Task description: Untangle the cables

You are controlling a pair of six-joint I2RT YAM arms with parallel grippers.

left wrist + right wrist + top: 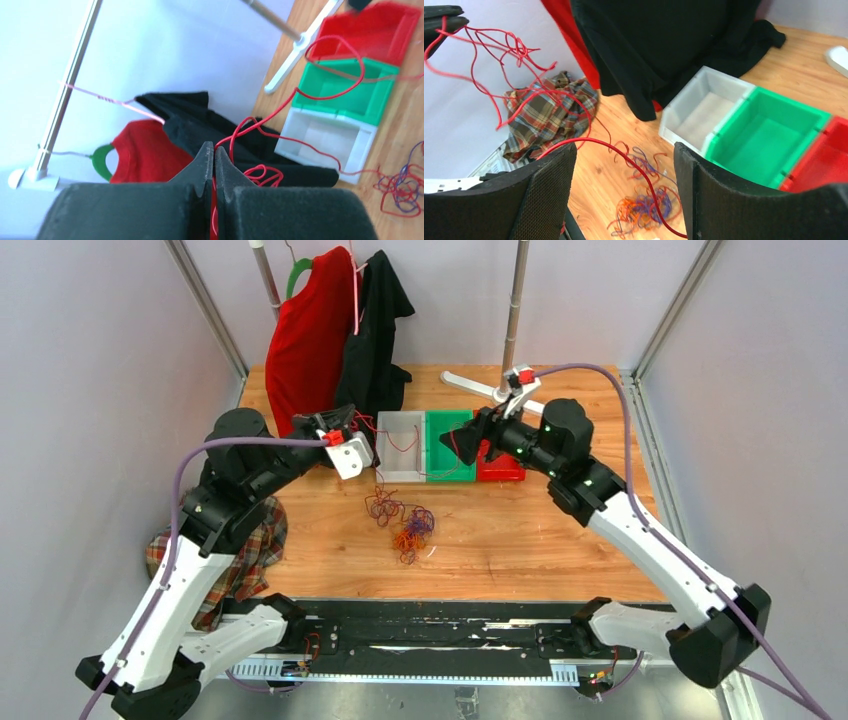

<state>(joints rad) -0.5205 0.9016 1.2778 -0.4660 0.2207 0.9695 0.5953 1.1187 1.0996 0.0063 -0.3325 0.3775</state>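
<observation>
The left gripper point(214, 152) is pressed together on the red cable point(280, 107), which shows as a thin line in the seam between its fingers. It hangs above the far left of the table point(560, 550). Close behind it the black garment point(380, 330) and the red garment point(310, 340) hang at the far edge.

From that grip the red cable runs to the right in loose loops over the white bin point(400, 478) and the green bin point(450, 478), which sit side by side and touching. The red bin point(505, 472) closes the row on the right.

The right gripper point(624, 155) hovers over the green and red bins with its jaws wide apart. The red cable passes through the gap without being pinched. In the top view this gripper hides part of both bins. The white foot of a stand point(480, 387) lies on the table just behind it.

The rest of the cables point(400, 520) lie in a small heap of red, purple and orange curls on the wood, just on the near side of the bins and between the two arms. A red strand trails from the heap up towards the raised loops.

A plaid cloth point(250, 540) lies crumpled at the near left edge, partly under the left arm.
</observation>
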